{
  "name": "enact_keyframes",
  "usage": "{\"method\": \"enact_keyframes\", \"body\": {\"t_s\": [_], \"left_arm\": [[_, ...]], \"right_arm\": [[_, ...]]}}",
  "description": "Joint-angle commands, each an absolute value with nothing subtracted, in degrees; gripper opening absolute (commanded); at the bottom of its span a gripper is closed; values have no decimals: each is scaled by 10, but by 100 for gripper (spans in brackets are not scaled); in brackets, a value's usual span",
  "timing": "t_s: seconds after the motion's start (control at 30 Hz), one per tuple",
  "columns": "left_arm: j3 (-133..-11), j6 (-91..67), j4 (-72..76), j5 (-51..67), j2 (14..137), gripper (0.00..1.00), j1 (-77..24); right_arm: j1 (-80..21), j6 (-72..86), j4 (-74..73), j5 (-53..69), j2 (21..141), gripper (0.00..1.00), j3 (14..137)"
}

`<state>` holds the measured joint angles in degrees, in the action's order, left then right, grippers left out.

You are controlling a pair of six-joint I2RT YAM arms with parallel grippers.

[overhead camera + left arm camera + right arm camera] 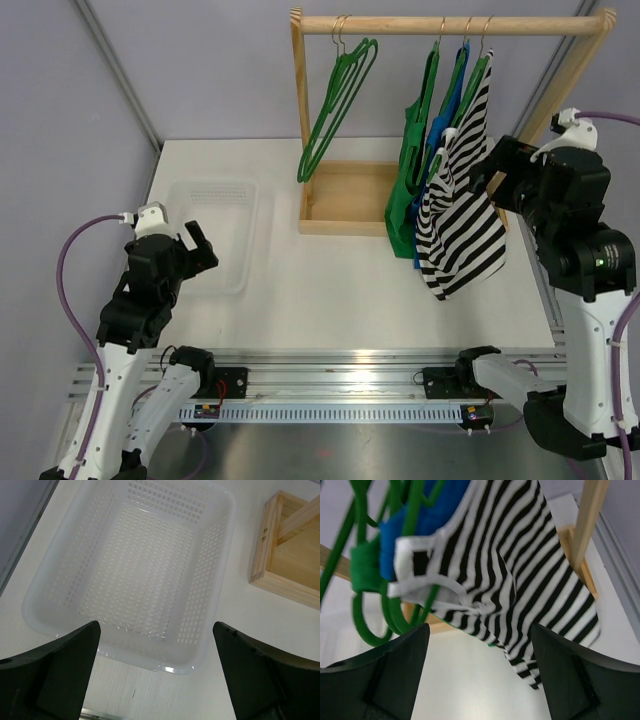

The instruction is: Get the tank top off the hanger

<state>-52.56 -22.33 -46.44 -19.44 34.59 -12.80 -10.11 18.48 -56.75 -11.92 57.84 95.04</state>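
Left claw: jaws spread wide, nothing between them. It hangs over the near rim of the white perforated plastic basket, which sits on the white table at my 10 o'clock in the top view. Basket holds nothing.

Centre: pale wooden clothes rack, with a round rail across the top and a shallow wooden tray at its foot. Two bare green wire hangers hang from the rail's left end, swung out at a slant towards 7 o'clock.

Right of those, three garments hang close together on green hangers: a green tank top, a blue tank top mostly hidden between its neighbours, and the black-and-white striped tank top outermost. The striped one is on its hanger, with its white-trimmed strap looped over the green wire. Its hem hangs lowest of the three, above the table at the tray's right front corner.

Right claw: jaws spread, gripping nothing. It is raised to the level of the garment's upper half, at the striped top's 3 o'clock, pointing at the cloth. In the wrist view the stripes fill the space ahead of both fingers. Contact with the fabric: cannot tell.
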Motion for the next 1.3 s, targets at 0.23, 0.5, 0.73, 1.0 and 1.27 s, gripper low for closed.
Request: {"method": "enact_keyframes", "body": {"t_s": [0.23,0.5,0.73,1.0,1.27], "left_arm": [[-516,-216,-426,-163,335,99,-130],[-513,-214,-423,-156,330,99,-130],[-512,-211,-418,-145,328,99,-130],[-512,-208,-416,-135,332,99,-130],[-511,-207,-413,-124,337,99,-130]], "right_arm": [[-100,189,-538,-84,783,80,1200],[-100,164,-547,-107,905,72,1303],[-100,152,-553,-167,945,59,1317],[-100,140,-561,-175,962,29,1339],[-100,110,-585,-189,966,0,1399]]}}
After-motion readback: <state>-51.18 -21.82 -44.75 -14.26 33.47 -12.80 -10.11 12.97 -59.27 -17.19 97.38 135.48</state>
